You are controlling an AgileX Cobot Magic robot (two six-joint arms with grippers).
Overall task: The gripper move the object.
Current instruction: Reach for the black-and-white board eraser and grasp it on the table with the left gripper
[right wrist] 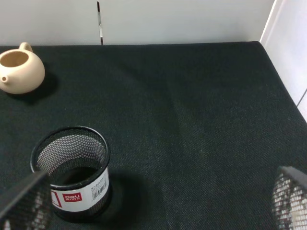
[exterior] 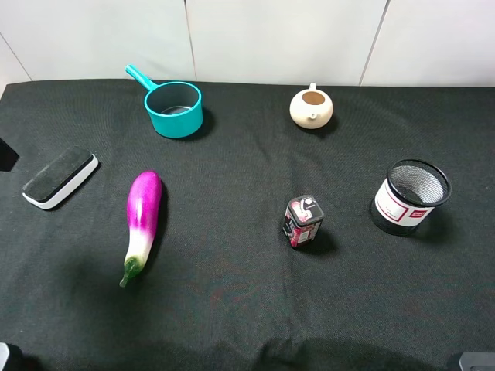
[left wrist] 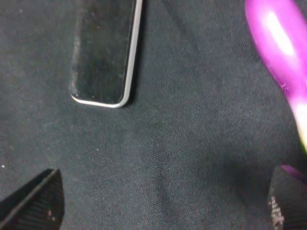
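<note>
Surface: black woven cloth [exterior: 247, 309] over the whole tabletop, plain white wall panels behind it.
Eraser: flat oblong board eraser with black felt top and white plastic base [exterior: 60, 177], lying flat near the left edge of the cloth, nothing on it, nothing touching it.
Long axis: runs diagonally, near-left corner to far-right corner in the overhead view.
My left claw [left wrist: 163, 201]: only the two black fingertips show at the edge of its own camera, spread wide with bare cloth between them, pinching nothing. Can barely see the arm from overhead.
Key relation: the eraser sits ahead of my left claw and off to one side, well clear of the fingers; its rounded end is the part nearest me. Left arm is obviously the closer one, so my guess is I slide forward and sideways, then straddle the narrow width.
Neighbour: glossy purple eggplant with white-green stem end [exterior: 141, 222] just beside the eraser, apart from it, right by my other fingertip. Could get bumped.
My right claw [right wrist: 158, 201]: fingers spread, empty, near the black mesh pen cup [exterior: 408, 196].
</note>
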